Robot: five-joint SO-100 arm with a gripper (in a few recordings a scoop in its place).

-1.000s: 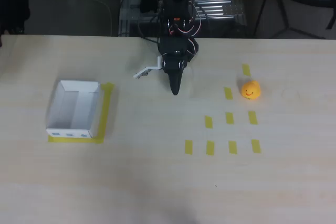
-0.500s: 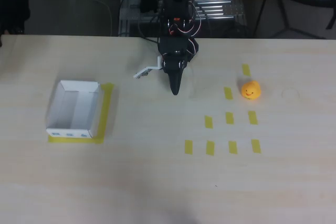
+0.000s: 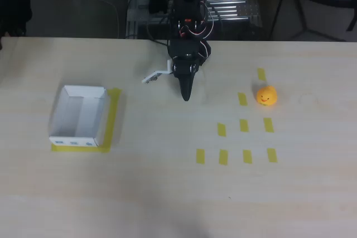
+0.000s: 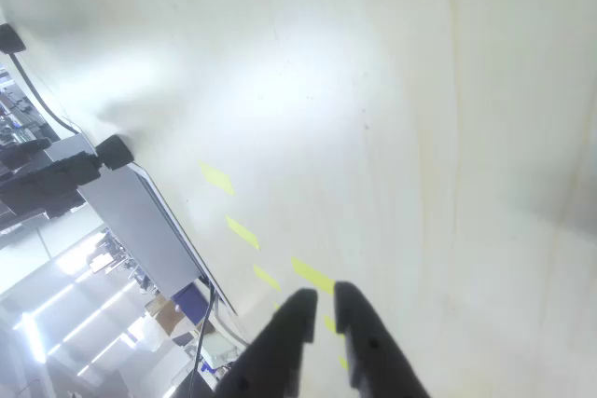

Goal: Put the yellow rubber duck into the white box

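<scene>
- While the claw [image 3: 186,96] is hanging nearly closed and empty, the yellow rubber duck [image 3: 266,96] is sitting well to its right.
- Probably the fingers need opening wider before reaching; the white box [image 3: 78,116] is lying well left.

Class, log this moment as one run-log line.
gripper: shut, empty | yellow rubber duck: on table, right | white box: empty, left

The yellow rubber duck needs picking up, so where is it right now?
In the overhead view the yellow rubber duck sits right of centre on the table, among the yellow tape strips.
</scene>
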